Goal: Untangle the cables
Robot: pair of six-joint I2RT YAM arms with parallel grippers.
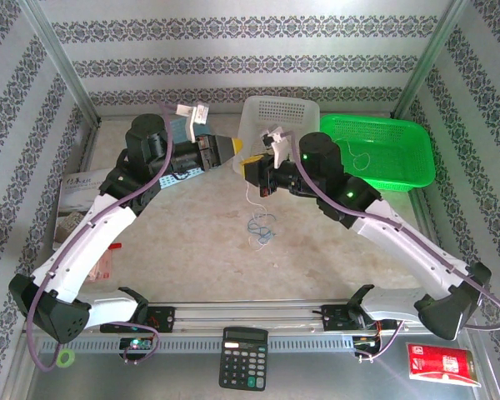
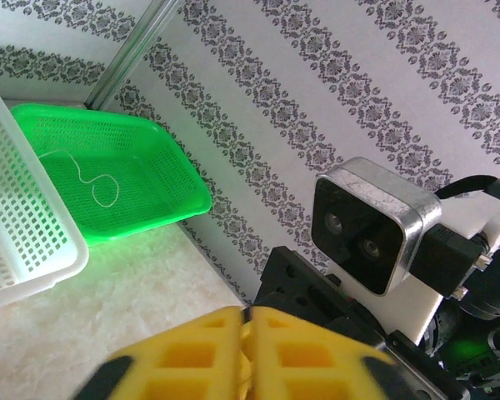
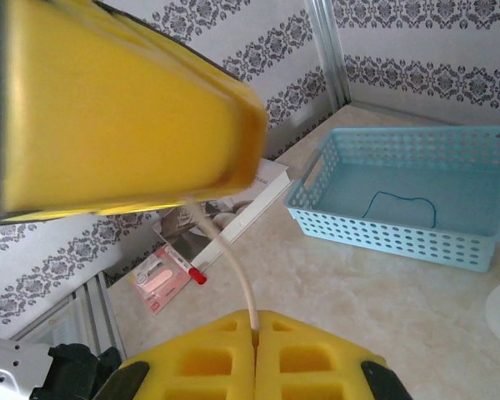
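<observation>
Over mid-table, overhead view
OPERATOR: Locate the cables
TECHNICIAN: The cables (image 1: 262, 227) lie as a small blue-and-pale knot on the table (image 1: 192, 250), below the tips of both arms. A whitish cable (image 1: 249, 193) rises from the knot to the right gripper (image 1: 251, 167), which meets the left gripper (image 1: 238, 150) tip to tip above it. One pale wire (image 1: 360, 158) lies apart in the green basket (image 1: 400, 137); the white basket (image 1: 267, 112) stands just beside that one

Left wrist view
OPERATOR: State of the left pincer?
TECHNICIAN: Its yellow fingers (image 2: 183, 350) stand close, with a narrow seam between them. Whether that seam clamps the strand cannot be told; treat the grip as unconfirmed

Right wrist view
OPERATOR: And the right?
TECHNICIAN: Fully closed, pads (image 3: 308, 358) pressed on the whitish cable, which leaves the seam and curves up to the underside of the left gripper's finger. A dark wire (image 3: 400, 202) lies in the blue basket (image 3: 383, 233) beyond

OPERATOR: Procedure for this step?
TECHNICIAN: Judged step: a hand-over, then drawing one strand free of the knot. Confirm one firm grip before the other pincer lets go. Lift slowly and straight. If the whole knot rises with the strand, stop and pin the knot with the free gripper. Keep the pull gentle, since so thin a wire will likely slip or tighten its loops
</observation>
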